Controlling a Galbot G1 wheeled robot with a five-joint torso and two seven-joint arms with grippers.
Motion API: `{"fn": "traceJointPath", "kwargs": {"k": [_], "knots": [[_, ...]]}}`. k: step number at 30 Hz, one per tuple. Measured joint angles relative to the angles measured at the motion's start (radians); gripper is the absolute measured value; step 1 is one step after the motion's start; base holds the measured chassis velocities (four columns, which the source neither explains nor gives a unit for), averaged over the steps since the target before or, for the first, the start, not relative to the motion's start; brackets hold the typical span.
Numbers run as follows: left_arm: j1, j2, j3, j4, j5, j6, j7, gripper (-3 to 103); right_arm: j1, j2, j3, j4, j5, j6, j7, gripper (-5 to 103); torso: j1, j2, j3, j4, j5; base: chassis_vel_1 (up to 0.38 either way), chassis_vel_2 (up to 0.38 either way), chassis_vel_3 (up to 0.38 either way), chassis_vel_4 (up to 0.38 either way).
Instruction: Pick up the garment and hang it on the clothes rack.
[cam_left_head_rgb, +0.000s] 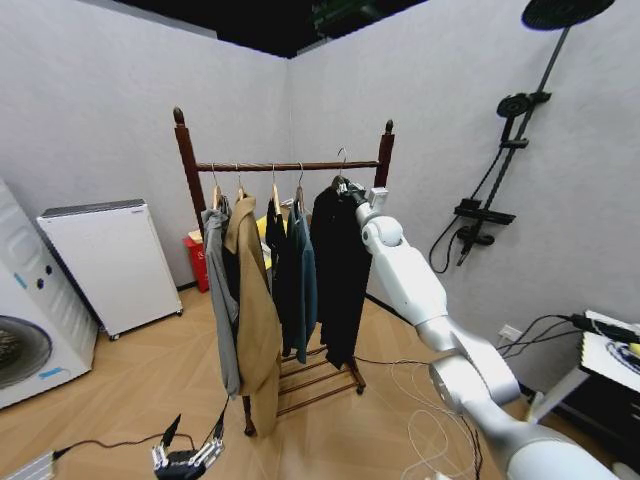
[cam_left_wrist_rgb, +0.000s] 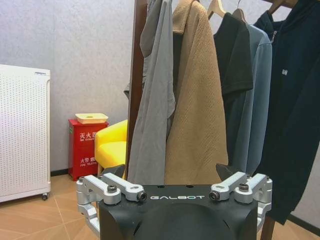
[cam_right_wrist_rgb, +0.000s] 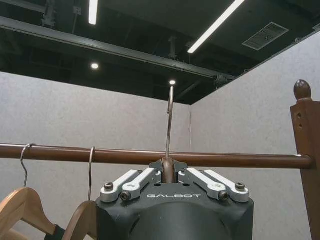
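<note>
Garment first, in the head view: the long black coat hangs straight down, long axis vertical, at the right end of the clothes rack, beside the teal jacket. The right gripper reaches up to its hanger neck, just below the bar. The left gripper is held well above the floor, well apart from the rack.

Left wrist view: the left gripper has its fingers spread, holding nothing, facing the tan coat.

Right wrist view: the right gripper is pinched on the wooden hanger neck, metal hook pointing upward, crossing the bar.
</note>
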Motion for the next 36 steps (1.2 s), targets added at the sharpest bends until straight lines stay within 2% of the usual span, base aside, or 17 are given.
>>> {"fn": "traceJointPath", "kwargs": {"k": [10, 18, 20, 22, 26, 36], "knots": [[0.0, 0.0, 0.0, 0.0, 0.0, 0.0, 0.0, 100, 0.016, 0.012, -0.007, -0.01, 0.001, -0.011, -0.006, 9, 0.0, 0.0, 0.0, -0.0001, 0.0, -0.035, 0.045, 0.039, -0.042], [0.0, 0.0, 0.0, 0.0, 0.0, 0.0, 0.0, 100, 0.034, 0.021, -0.017, -0.048, 0.016, -0.02, 0.001, 9, 0.001, 0.0, 0.0, -0.0002, 0.0002, -0.171, 0.171, 0.156, -0.159], [0.0, 0.0, 0.0, 0.0, 0.0, 0.0, 0.0, 100, 0.04, 0.022, -0.018, -0.058, 0.017, -0.028, 0.0, 9, 0.002, 0.0, 0.001, 0.0004, 0.0001, -0.117, 0.147, 0.073, -0.106], [0.0, 0.0, 0.0, 0.0, 0.0, 0.0, 0.0, 100, 0.042, 0.022, -0.022, -0.065, 0.019, -0.053, -0.002, 9, 0.002, -0.001, 0.0, -0.0003, 0.0002, -0.099, 0.066, 0.02, 0.018], [0.0, 0.0, 0.0, 0.0, 0.0, 0.0, 0.0, 100, 0.03, 0.012, -0.033, -0.04, 0.023, -0.102, -0.004, 9, 0.0, 0.0, 0.0, 0.0003, 0.0, -0.025, 0.012, 0.005, 0.004], [0.0, 0.0, 0.0, 0.0, 0.0, 0.0, 0.0, 100, -0.032, -0.017, -0.039, 0.02, 0.041, -0.148, -0.016, 9, 0.0, 0.0, 0.0, 0.0001, 0.0, 0.019, -0.01, -0.013, 0.011]]}}
